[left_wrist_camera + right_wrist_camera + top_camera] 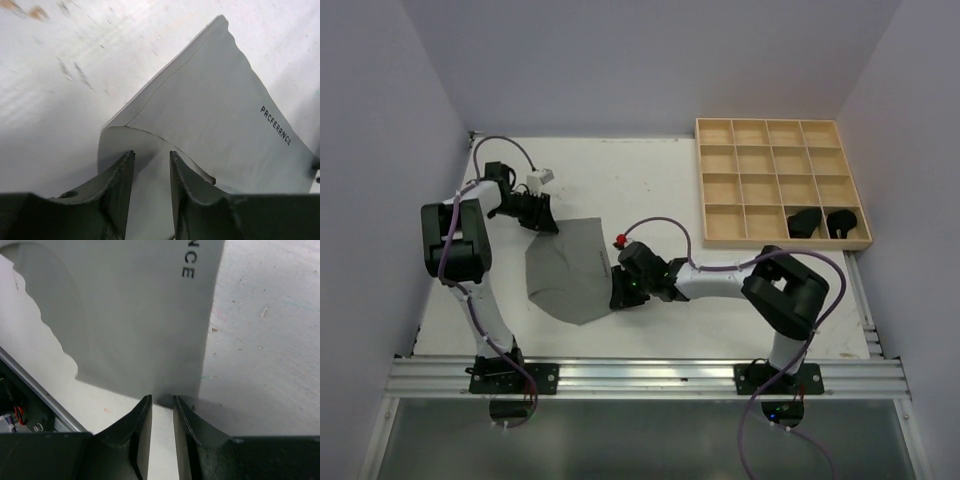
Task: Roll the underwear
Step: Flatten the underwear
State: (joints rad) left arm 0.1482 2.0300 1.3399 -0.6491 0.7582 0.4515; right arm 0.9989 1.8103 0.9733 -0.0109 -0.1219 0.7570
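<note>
Aluminium base rail (640, 378) is seen nearest, along the near edge. White scuffed tabletop (650, 190) is boxed by pale walls (640, 60) on three sides. Wooden grid tray (750, 241) is set far right, well apart from grey cloth underwear (570, 275) spread mid-table. Left gripper (150, 155) straddles its raised far corner; it is not clamped. Right gripper (161, 399) is held slightly apart at its right edge.

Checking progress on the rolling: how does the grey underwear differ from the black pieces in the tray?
The grey underwear lies spread open on the table; the black pieces sit bundled small in tray compartments. The grey underwear is pale and wide; the black pieces are dark and compact. Both are cloth.
</note>
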